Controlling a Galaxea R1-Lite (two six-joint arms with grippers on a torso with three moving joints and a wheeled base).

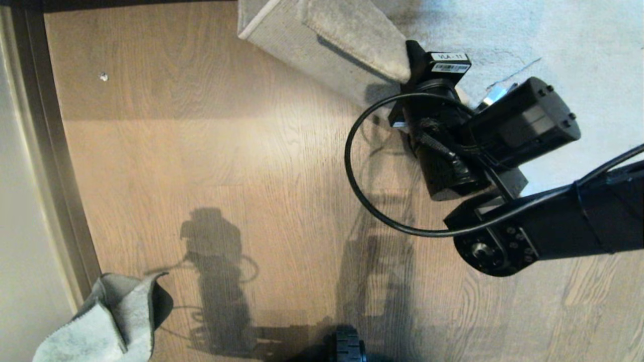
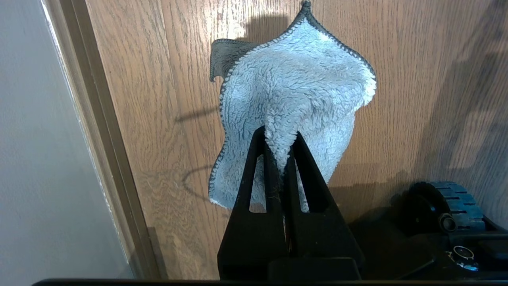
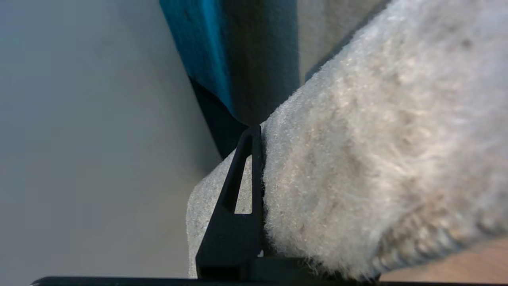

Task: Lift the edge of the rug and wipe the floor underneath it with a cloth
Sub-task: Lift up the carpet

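The rug edge [image 1: 352,35] is raised off the floor [image 1: 201,151] at the top centre of the head view, folded so its beige woven backing [image 1: 297,45] shows. My right gripper [image 1: 411,59] is shut on that edge. In the right wrist view one black finger [image 3: 248,174] presses against the pale pile [image 3: 357,159], which hides the other finger. The cloth [image 2: 293,87] hangs above the planks [image 2: 158,99], pinched in my shut left gripper [image 2: 279,137]. It also shows at the head view's bottom left as a grey rag [image 1: 110,322].
A dark skirting strip [image 1: 55,151] and a pale wall [image 1: 15,201] run along the left. A small white speck [image 1: 103,76] lies on the planks. The base's wheel [image 1: 347,347] shows at the bottom. A teal upholstered thing [image 3: 222,51] stands beyond the lifted rug.
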